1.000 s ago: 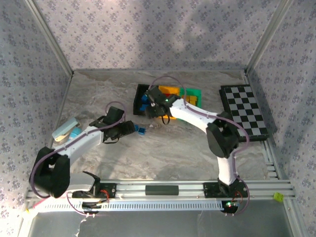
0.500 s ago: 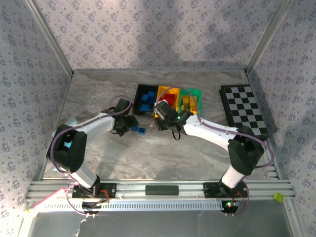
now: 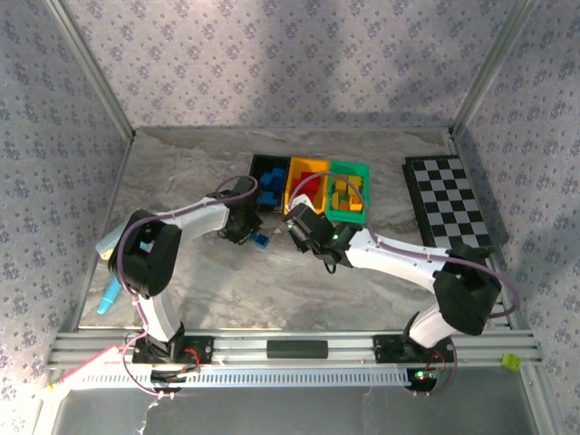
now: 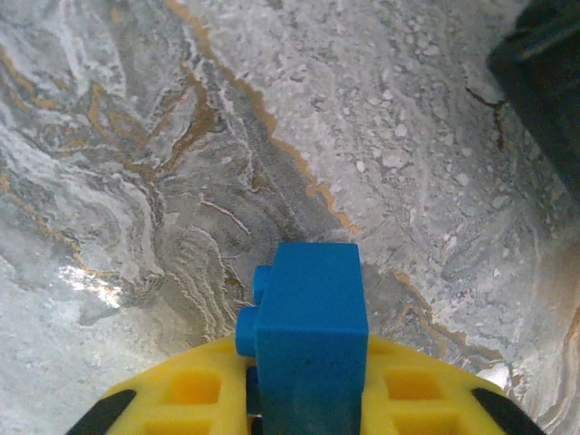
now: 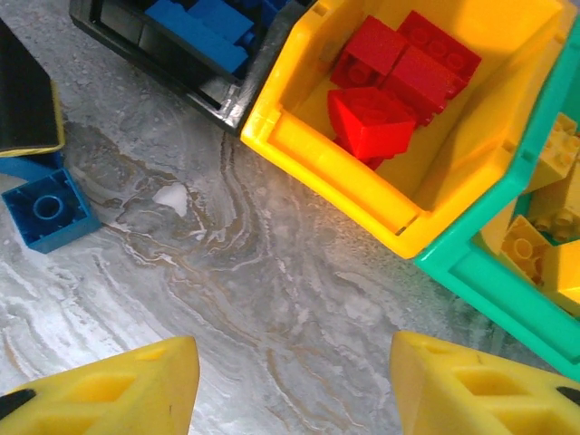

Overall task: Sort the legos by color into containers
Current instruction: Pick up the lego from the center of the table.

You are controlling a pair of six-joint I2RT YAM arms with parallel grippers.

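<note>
The left pincer [image 4: 308, 385] is closed on a small blue studded plastic brick [image 4: 311, 326]. The brick sits between the two yellow foam pads [image 4: 181, 394] and sticks out in front of them, above the grey marbled desk [image 4: 181, 136]. A corner of the black rectangular plastic bin [image 4: 544, 72] is at the upper right of the left wrist view. From above, the left pincer [image 3: 241, 224] is just in front of the near-left corner of this black bin [image 3: 254, 177]. A second blue brick [image 3: 260, 240] lies on the desk just beside the pincer.

The right pincer [image 5: 290, 385] is open. Its yellow fingertips [image 5: 109, 385] are wide apart, with nothing between them, over bare desk. From above, the right pincer [image 3: 304, 224] is in front of the orange-yellow plastic bin [image 3: 294, 186]. In the right wrist view the second blue brick [image 5: 45, 210] lies at the left, just beside a black finger with a yellow edge [image 5: 23, 100]. I cannot tell if they touch.

The three bins stand side by side, wall against wall. The black bin [image 5: 181, 77] holds blue bricks [image 5: 199, 27]. The orange-yellow bin [image 5: 335, 163] holds red bricks [image 5: 390, 91]. The green plastic bin [image 5: 489, 281] holds yellow-orange bricks [image 5: 535, 245].

A flat black-and-white checkerboard [image 3: 449, 204] lies to the right of the green bin, apart from it. A light-blue cylinder [image 3: 109, 292] lies near the left edge of the desk, partly hidden by the left arm.
</note>
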